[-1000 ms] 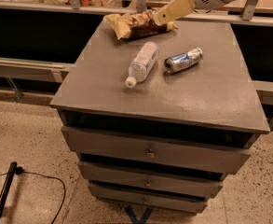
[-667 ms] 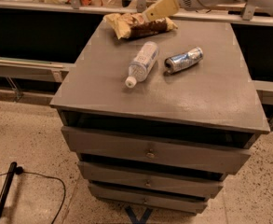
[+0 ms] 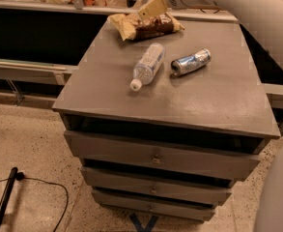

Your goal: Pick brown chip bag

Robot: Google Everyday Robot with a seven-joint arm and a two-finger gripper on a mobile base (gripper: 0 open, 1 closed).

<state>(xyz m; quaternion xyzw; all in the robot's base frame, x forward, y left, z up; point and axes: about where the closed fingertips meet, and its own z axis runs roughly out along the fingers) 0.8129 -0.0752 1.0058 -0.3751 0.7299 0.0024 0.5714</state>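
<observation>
Nearest, at 7 o'clock in the camera view, a dark cable (image 3: 59, 197) trailed over the speckled floor (image 3: 30, 144), and the grey cabinet's three drawers (image 3: 155, 158) sat closed under its flat top (image 3: 218, 100). At the middle of that top lay the clear water bottle (image 3: 147, 65), its cap pointing to 7 o'clock, with the crushed can (image 3: 191, 62) just beside it at 3 o'clock; neither had shifted over the last second. Farther back, at the top's 12 o'clock edge, the brown chip bag (image 3: 148, 27) lay flat and crinkled exactly where it had been, well apart from both. What had changed was the gripper (image 3: 150, 6): a second earlier it had hung off the bag's 3 o'clock end, and it had since travelled toward 9 o'clock, so that it hung over the bag's dark middle, touching it or just above it, which could not be told. Whether it was wide or narrow could not be told either. The white arm (image 3: 237, 8) reached in from 2 o'clock. By my judgement the approach was still under way and the grasp itself was not yet made, since the bag had not lifted. Beyond ran a long dark bench (image 3: 44, 8) with blurred clutter behind it.
</observation>
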